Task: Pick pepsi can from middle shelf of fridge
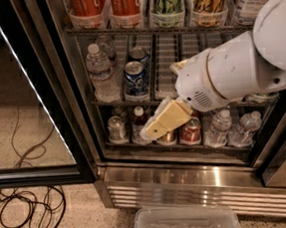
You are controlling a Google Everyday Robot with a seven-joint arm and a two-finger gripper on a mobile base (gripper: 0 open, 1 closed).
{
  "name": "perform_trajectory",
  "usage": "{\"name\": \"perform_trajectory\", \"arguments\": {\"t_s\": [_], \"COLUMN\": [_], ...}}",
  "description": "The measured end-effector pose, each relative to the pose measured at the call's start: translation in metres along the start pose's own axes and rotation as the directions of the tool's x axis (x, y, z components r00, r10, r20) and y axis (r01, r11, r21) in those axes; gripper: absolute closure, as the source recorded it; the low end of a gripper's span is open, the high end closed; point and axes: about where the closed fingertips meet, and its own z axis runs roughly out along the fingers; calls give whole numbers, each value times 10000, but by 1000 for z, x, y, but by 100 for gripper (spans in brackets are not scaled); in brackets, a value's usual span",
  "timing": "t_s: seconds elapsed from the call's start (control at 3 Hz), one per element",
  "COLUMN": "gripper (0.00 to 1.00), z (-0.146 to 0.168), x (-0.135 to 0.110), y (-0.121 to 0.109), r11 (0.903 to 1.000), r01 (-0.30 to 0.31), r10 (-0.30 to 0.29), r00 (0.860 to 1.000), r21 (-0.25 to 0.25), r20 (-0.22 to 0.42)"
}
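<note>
The pepsi can (135, 76) stands on the middle shelf (167, 66) of the fridge (189, 187). The gripper (150, 131) hangs just below and right of the can, empty and open.

Glare on steel base (154, 185) below end effector (150, 131)

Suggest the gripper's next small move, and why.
Probably raise the gripper and ease it slightly left. It hangs low, in front of the bottom shelf. The pepsi can stands above it at the front of the middle shelf, nothing blocking it.
</note>
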Motion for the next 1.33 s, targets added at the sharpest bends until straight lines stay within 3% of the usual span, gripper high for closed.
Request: {"name": "perform_trajectory", "arguments": {"t_s": [0.67, 1.0, 1.33], "gripper": [0, 0, 0], "z": [8, 43, 79], "x": [-5, -7, -22], "y": [4, 29, 60], "r11": [9999, 9915, 9722], "r01": [-139, -1232, -2273], "r10": [140, 1264, 2335], "r00": [9997, 9881, 9579], "r21": [-42, -409, -554], "r20": [199, 871, 1671]}}
